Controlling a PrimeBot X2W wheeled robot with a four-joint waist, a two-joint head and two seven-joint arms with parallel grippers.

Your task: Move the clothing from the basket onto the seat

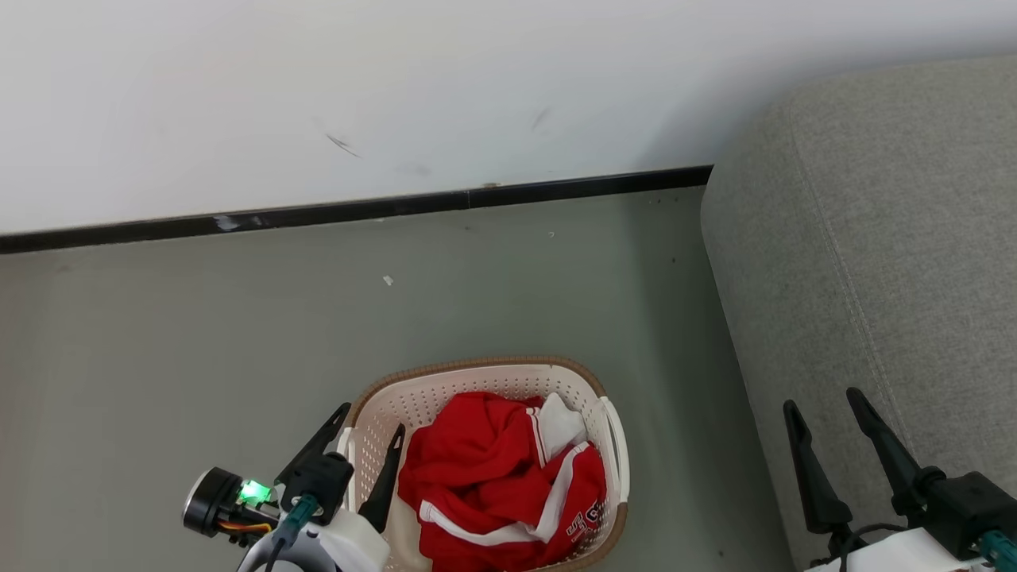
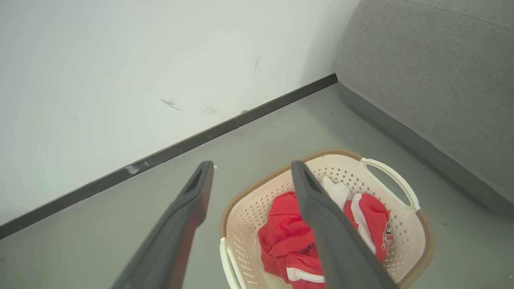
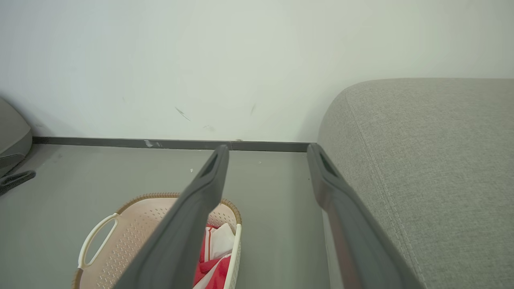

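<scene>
**Two Grippers Open, Clothing in Basket**

Both grippers stand fully spread and hold nothing. The left gripper hangs over the left rim of the basket, where the red clothing lies bunched. The right gripper is above the grey seat, near its edge. A strip of bare floor separates basket and seat, and open floor runs to the black baseboard. The left wrist view gives the basket handle on the seat side. The right wrist view adds a grey rounded object by the wall.
</scene>
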